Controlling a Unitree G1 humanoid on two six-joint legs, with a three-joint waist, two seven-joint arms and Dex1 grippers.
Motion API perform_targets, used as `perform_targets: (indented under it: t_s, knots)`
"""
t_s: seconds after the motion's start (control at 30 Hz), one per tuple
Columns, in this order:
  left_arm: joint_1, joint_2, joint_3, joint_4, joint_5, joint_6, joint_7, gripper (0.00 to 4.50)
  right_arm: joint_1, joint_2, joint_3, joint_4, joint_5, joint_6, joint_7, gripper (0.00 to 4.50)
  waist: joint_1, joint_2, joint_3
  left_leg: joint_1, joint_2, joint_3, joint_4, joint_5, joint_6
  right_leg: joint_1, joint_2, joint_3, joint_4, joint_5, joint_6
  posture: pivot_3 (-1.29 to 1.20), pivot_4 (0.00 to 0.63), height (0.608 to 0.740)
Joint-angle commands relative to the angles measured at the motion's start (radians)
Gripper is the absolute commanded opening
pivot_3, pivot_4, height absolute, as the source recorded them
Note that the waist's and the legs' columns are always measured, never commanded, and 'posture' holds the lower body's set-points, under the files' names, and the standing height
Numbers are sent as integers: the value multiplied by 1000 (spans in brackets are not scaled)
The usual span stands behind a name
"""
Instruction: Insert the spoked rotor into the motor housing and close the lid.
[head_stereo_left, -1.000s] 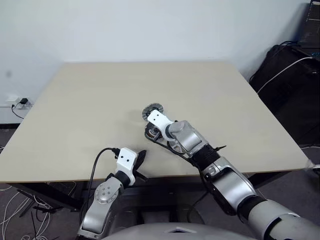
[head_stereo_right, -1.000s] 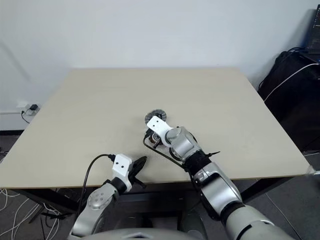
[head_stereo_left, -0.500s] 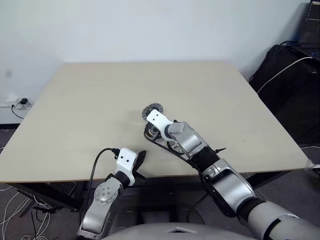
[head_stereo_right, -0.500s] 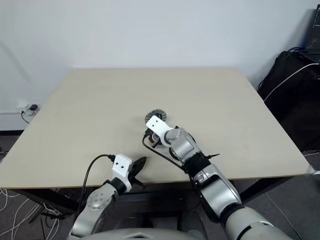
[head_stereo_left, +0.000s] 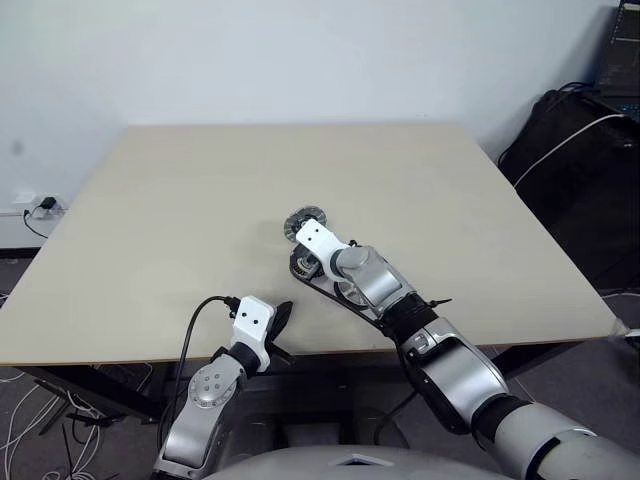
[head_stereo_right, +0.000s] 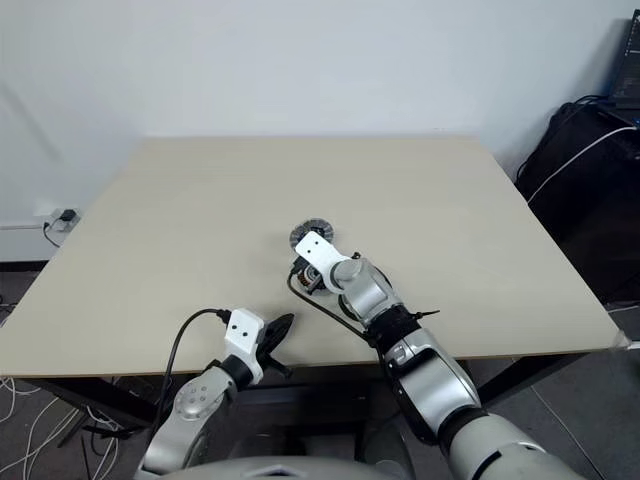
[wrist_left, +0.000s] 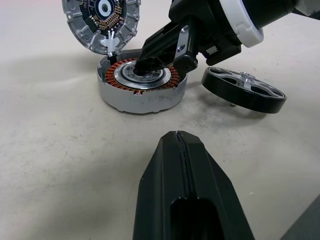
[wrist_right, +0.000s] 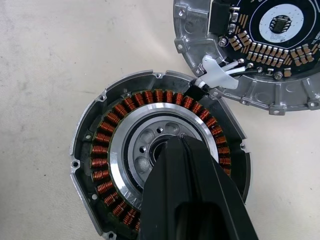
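The motor housing (wrist_right: 107, 150) lies open on the table, copper windings ringing its silvery hub (wrist_left: 139, 80). My right gripper (wrist_right: 180, 142) is shut, and its tip sits at the hub's central hole with nothing held. Just beyond the housing is the lid (wrist_left: 102, 20), its dark-centred circuit face showing, joined to the housing by white wires (wrist_right: 220, 72). The spoked rotor (wrist_left: 243, 91), a black wheel, rests on the table to the right of the housing. My left gripper (wrist_left: 180, 140) is shut and empty near the table's front edge (head_stereo_left: 282, 318), short of the housing.
The tan table (head_stereo_left: 200, 190) is bare around the parts. A black cable (head_stereo_left: 195, 315) runs from my left wrist. Dark bags and cables (head_stereo_left: 580, 150) sit on the floor past the right edge, and a wall socket (head_stereo_left: 40, 205) is at the left.
My right gripper has tipped slightly over the housing hub without leaving it. The left gripper and the parts have not moved.
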Motion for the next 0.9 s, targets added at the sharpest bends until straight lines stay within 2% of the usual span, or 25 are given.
perform_targets:
  t_s: [0.03,0.33,0.9]
  knots:
    - [-9,3,-3,-20,-4,-4,-6,0,-24,0,-33,2,-3,-7,-15,23,0,0,0,0,0,0,0,0,0,0,0,0,0,0,0,0,0,740]
    - [-10,11,-2,-24,-6,0,-13,0,7,-9,-99,-126,33,9,-11,23,0,0,0,0,0,1,0,0,0,0,0,1,1,0,-1,0,0,740]
    - [-10,6,0,-25,-4,7,-15,0,4,20,-60,-105,21,13,3,23,0,0,0,0,0,3,0,1,-1,-1,0,3,8,-1,0,0,0,740]
